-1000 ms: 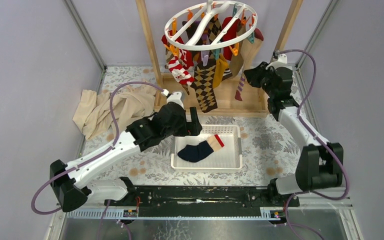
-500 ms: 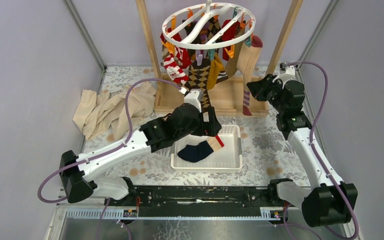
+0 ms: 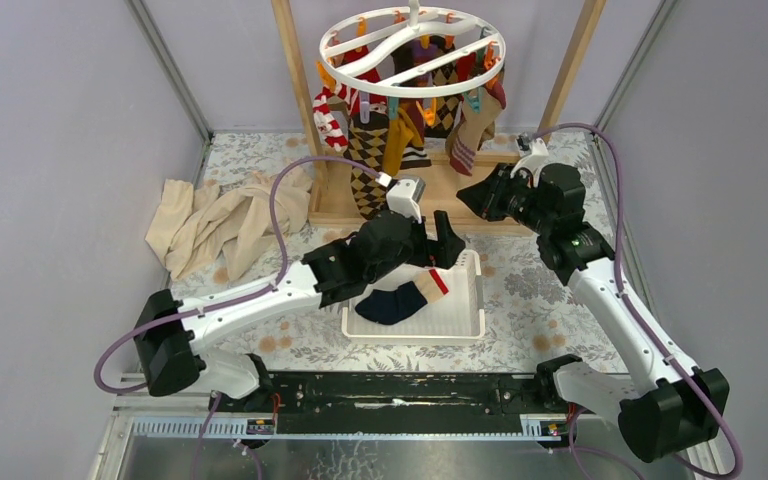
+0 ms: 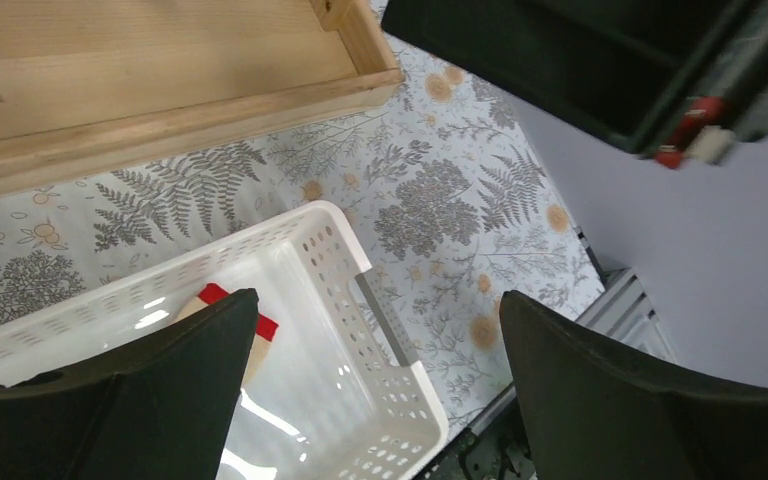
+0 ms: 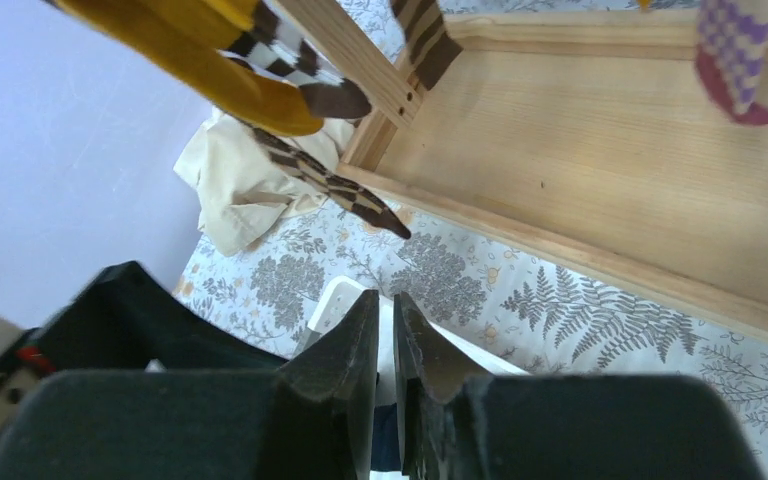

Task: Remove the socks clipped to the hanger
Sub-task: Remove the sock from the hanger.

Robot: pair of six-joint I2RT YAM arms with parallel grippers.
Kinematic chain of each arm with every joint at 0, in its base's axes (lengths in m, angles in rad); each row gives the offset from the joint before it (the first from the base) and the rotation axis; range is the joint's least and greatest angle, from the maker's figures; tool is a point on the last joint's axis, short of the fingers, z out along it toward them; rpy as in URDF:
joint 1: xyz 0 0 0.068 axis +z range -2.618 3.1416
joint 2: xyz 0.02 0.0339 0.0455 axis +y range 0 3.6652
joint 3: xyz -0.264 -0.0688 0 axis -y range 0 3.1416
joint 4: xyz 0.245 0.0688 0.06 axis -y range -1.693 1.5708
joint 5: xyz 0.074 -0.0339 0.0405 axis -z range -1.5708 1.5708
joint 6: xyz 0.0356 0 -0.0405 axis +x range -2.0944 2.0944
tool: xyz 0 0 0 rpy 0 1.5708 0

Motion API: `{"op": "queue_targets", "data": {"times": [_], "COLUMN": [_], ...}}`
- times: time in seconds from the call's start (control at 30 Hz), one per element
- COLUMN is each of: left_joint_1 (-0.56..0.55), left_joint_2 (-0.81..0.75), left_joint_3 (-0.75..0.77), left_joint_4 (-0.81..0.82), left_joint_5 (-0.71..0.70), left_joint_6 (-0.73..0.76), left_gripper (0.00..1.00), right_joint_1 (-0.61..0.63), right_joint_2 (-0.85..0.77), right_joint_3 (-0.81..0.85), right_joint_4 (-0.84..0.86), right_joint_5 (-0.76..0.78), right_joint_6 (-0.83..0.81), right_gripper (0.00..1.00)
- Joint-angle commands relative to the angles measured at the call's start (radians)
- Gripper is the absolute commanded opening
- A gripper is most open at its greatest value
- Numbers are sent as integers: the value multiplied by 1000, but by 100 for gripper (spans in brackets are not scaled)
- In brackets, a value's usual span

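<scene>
Now L pincer [image 3: 447,240] agape above basket [image 3: 465,318], arm [image 3: 260,295] stretched; R pincer [image 5: 385,305] near-shut, empty.

Socks [image 3: 370,160] are crowding the space under the hanger [image 3: 400,93], between two rack posts [image 3: 296,90]. Left arm [image 3: 290,290] is overhanging the basket [image 3: 465,325]; tabletop [image 3: 530,280] right of it is lying open.

You're looking at a white hanger [image 3: 407,42], a brown argyle sock [image 3: 368,165], a mustard sock [image 3: 397,140], a navy sock [image 3: 388,305], a white basket [image 3: 465,300] and a grey fern-print tabletop [image 3: 530,280].

Floral table [image 3: 530,285] — white basket [image 3: 463,312] ctr, wood rack base [image 3: 332,200] behind, beige cloth [image 3: 220,220] left
</scene>
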Motion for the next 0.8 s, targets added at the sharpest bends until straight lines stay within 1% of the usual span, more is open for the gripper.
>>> {"op": "queue_targets", "data": {"times": [0.0, 0.07, 0.13, 0.2, 0.27, 0.3, 0.37, 0.43, 0.5, 0.6, 0.77], "left_joint_1": [-7, -7, -6, -6, -6, -6, -6, -6, -6, -6, -6], "left_joint_2": [42, 51, 57, 57, 46, 40, 22, 9, -1, -28, -61], "left_joint_3": [-23, -32, -38, -40, -48, -54, -65, -69, -74, -91, -119], "left_joint_4": [132, 146, 157, 152, 151, 150, 137, 117, 101, 80, 72], "left_joint_5": [-80, -109, -126, -136, -135, -134, -133, -137, -143, -150, -155], "left_joint_6": [63, 74, 84, 87, 84, 82, 76, 71, 66, 58, 55], "left_gripper": [98, 99, 99, 99, 99, 98, 99, 99, 98, 98, 98], "right_joint_1": [21, 25, 28, 29, 29, 29, 27, 27, 18, -12, -25], "right_joint_2": [-29, -31, -37, -35, -24, -15, 8, 40, 66, 94, 181], "right_joint_3": [90, 112, 123, 128, 128, 126, 131, 150, 162, 155, 162], "right_joint_4": [-57, -88, -118, -143, -151, -144, -130, -129, -113, -41, 112], "right_joint_5": [-27, -36, -8, 70, 136, 166, 223, 269, 301, 295, 231], "right_joint_6": [7, -2, -19, -48, -67, -71, -75, -88, -103, -106, -113], "right_gripper": [17, 17, 17, 24, 27, 31, 48, 57, 64, 67, 67]}}
